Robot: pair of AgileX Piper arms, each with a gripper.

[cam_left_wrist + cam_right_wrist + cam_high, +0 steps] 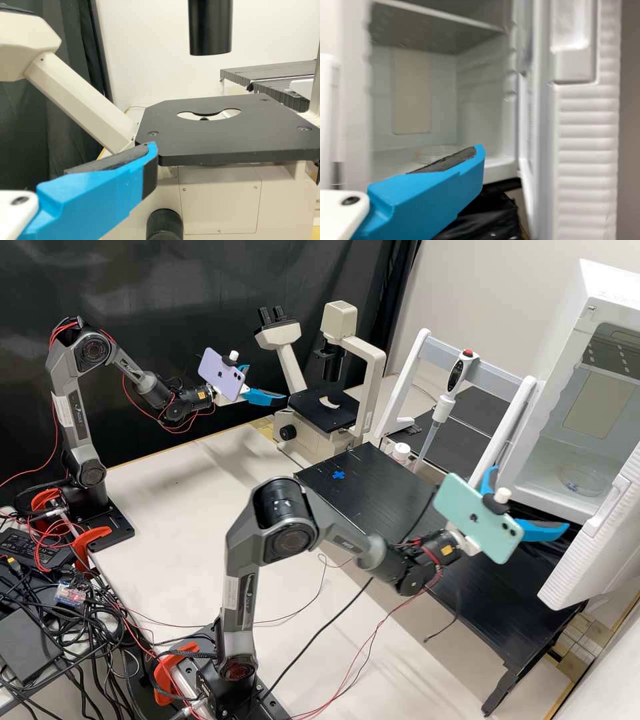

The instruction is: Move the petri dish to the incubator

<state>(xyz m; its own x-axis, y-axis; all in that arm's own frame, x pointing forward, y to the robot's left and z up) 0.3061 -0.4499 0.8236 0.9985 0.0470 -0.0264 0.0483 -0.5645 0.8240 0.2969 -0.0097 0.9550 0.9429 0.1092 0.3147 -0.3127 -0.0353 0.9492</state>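
A petri dish (580, 479) lies flat on the floor of the open white incubator (567, 367) at the right of the high view, clear of both claws. Just outside the chamber, right of centre in the frame, the right gripper (532, 497) stands with its blue fingers (543, 530) spread wide, nothing between them, a mint-green phone (477, 517) mounted behind. In the right wrist view, one blue finger overlaps the near edge of the dish, while the incubator door (585, 150) hangs open. The left gripper (267, 383), at upper centre-left of the high view, is likewise parted and empty beside a beige microscope (340, 319), with a lilac phone (221, 375) on its mount; the left wrist view shows the microscope's black stage (225, 140) beyond one finger. At upper centre-right of the high view, a pipette (441, 410) hangs upright from a white frame (405, 373) behind a black platform (387, 500) marked with a blue cross (339, 475). Cables (73, 633) tangle at lower left, near orange clamps (173, 673) by the arm bases.
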